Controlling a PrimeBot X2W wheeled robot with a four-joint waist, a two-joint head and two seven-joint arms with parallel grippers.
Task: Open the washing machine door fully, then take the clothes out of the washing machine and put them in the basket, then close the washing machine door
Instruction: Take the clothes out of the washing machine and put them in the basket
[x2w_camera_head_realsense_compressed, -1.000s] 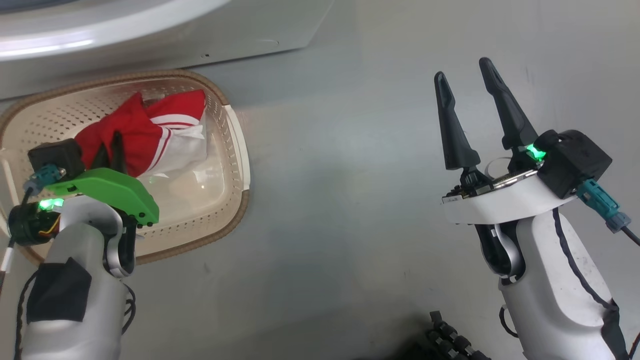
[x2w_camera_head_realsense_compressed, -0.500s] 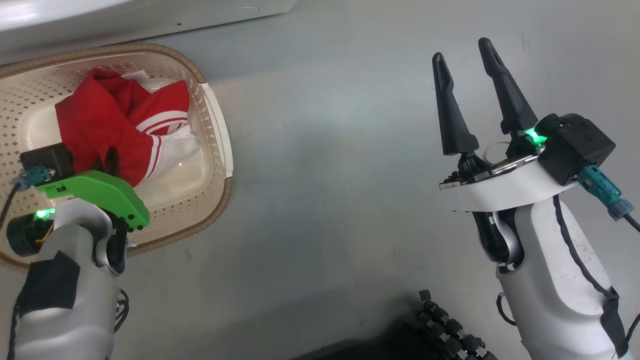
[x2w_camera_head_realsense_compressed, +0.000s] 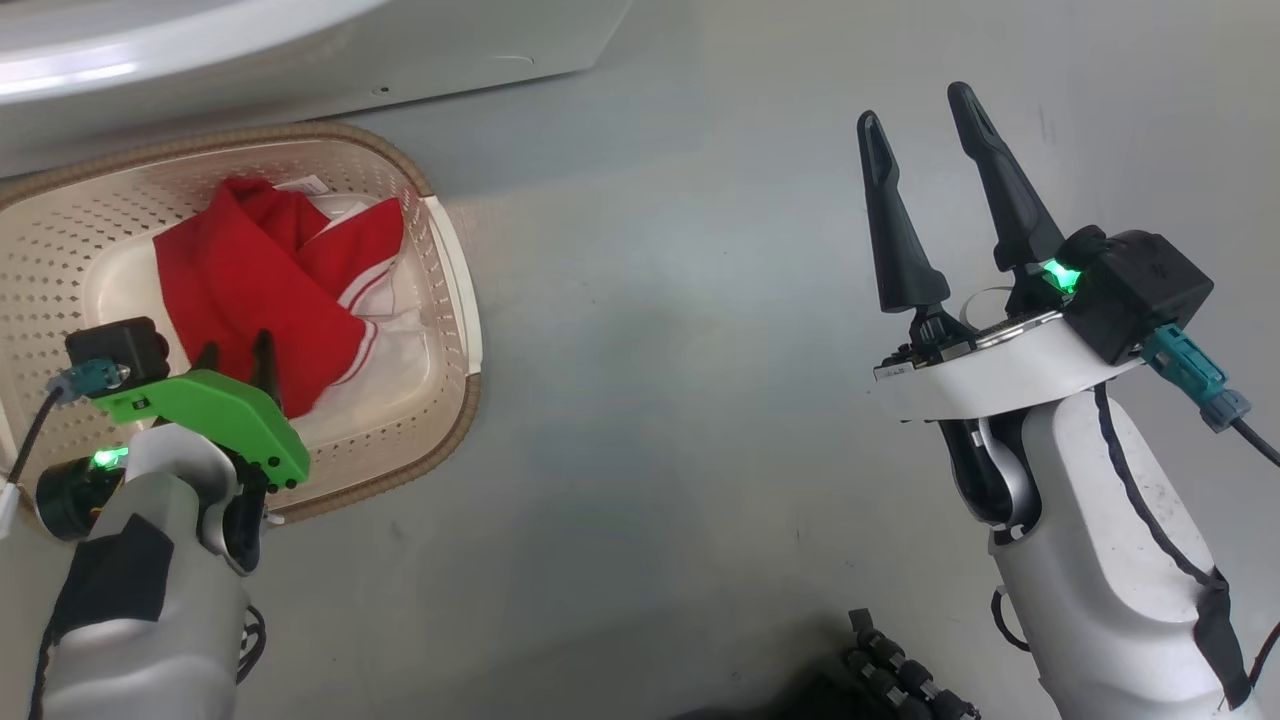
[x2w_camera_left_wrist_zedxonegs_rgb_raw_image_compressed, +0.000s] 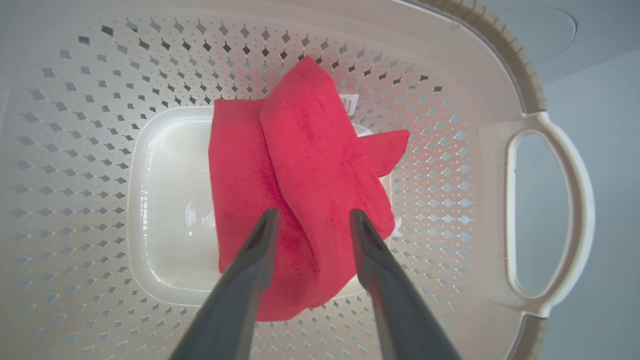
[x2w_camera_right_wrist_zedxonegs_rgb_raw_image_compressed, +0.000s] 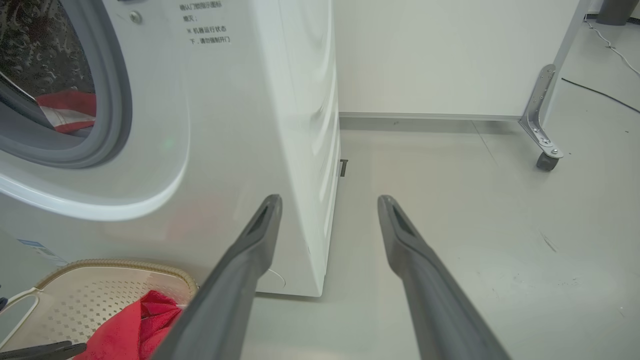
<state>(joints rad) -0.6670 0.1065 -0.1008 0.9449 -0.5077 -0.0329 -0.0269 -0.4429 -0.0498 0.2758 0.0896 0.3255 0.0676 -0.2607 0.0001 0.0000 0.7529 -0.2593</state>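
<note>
- Hovering over the cream perforated plastic basket with a brown woven-look rim (x2w_camera_head_realsense_compressed: 50, 290), the left gripper (x2w_camera_head_realsense_compressed: 235, 355) has its two long dark fingers spread, with nothing pinched between them.
- The bright red fabric clothes with white stripes (x2w_camera_head_realsense_compressed: 260, 290) lie crumpled on the basket floor, at about 10 o'clock in the head view.
- In the left wrist view the fingertips frame a fold of the red fabric; whether they touch it cannot be told.
- The right gripper (x2w_camera_head_realsense_compressed: 915, 105), at about 2 o'clock in the head view, is spread wide and empty above the bare grey floor (x2w_camera_head_realsense_compressed: 650, 350).
- The big white front-loading washing machine (x2w_camera_right_wrist_zedxonegs_rgb_raw_image_compressed: 250, 100) stands just behind the basket, which sits at 7 o'clock in the right wrist view.
- Another red-and-white garment (x2w_camera_right_wrist_zedxonegs_rgb_raw_image_compressed: 70, 107) lies inside the steel drum, behind the grey rubber ring (x2w_camera_right_wrist_zedxonegs_rgb_raw_image_compressed: 120, 100).
</note>
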